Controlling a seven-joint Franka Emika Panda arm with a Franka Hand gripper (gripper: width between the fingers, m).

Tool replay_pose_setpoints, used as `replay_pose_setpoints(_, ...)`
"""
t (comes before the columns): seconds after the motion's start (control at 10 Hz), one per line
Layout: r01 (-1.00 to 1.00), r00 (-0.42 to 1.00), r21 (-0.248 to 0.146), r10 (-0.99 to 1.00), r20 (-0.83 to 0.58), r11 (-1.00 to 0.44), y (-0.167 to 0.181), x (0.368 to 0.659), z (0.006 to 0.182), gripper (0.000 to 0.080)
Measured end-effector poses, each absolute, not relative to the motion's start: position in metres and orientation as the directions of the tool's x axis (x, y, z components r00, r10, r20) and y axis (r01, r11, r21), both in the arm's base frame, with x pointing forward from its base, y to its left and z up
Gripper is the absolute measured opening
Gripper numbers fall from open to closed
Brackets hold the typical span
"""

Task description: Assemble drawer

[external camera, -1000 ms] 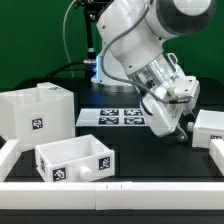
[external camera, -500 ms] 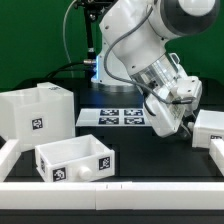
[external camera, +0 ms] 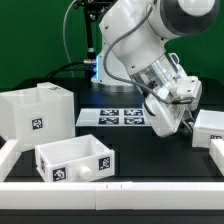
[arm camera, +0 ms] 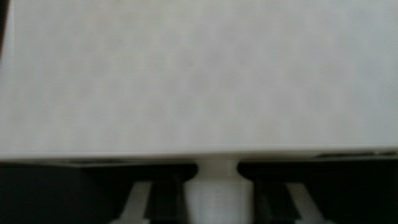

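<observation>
The drawer (external camera: pixel 50 118) lies in three separate parts on the desk (external camera: pixel 130 150), so we judge the assembly to be at an early stage, with neither tray inside the housing yet.

The housing (external camera: pixel 30 108) is the largest part. It sits on the exterior view's left, its opening facing up, and nothing is in it. The first tray (external camera: pixel 75 160) stands near the front, just right of the housing and apart from it, with its knob (external camera: pixel 88 172) facing the near rail (external camera: pixel 150 190). The second tray (external camera: pixel 210 125) sits at the exterior view's right edge, well apart from the housing, and part of it is cut off by the frame.

The gripper (external camera: pixel 182 128) is down at that right tray. In the wrist view the tray's white face fills most of the picture. Its knob (arm camera: pixel 215 185) stands between the two fingers (arm camera: pixel 143 200), with a dark band on either side. We cannot tell from this blurred view whether the gripper has hold of the knob.

The step in hand, as we read it, is taking this tray by its knob. What is left is to carry or pull it over to the housing and slide it in, then do the same with the near tray.

By our count there are one housing, two trays and two knobs, one knob per tray. There are also one arm with one gripper and one marker board (external camera: pixel 112 116), which lies flat on the far side of the desk between the housing and the right tray.
</observation>
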State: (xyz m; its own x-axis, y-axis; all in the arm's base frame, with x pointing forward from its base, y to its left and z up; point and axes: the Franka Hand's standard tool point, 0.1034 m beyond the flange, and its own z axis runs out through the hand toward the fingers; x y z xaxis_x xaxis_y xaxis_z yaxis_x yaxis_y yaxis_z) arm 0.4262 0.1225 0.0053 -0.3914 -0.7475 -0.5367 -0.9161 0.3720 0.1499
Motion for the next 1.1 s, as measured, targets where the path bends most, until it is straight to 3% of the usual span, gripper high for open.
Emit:
replay_pose_setpoints(0.4,-0.933,-0.355,0.142,-0.776,-0.521,0.332,0.07,0.407,0.029,0.0166)
replay_pose_setpoints(0.6,-0.928,-0.372,0.167,-0.806,-0.46,0.333,0.044,0.406,0.052,0.0167)
replay_pose_setpoints(0.7,-0.919,-0.393,0.177,-0.807,-0.442,0.351,0.046,0.409,0.066,0.0167)
replay_pose_setpoints(1.0,-0.918,-0.391,0.195,-0.865,-0.314,0.344,0.06,0.41,0.068,0.0167)
replay_pose_setpoints(1.1,-0.944,-0.301,0.228,-0.909,-0.29,0.24,0.054,0.407,0.075,0.0167)
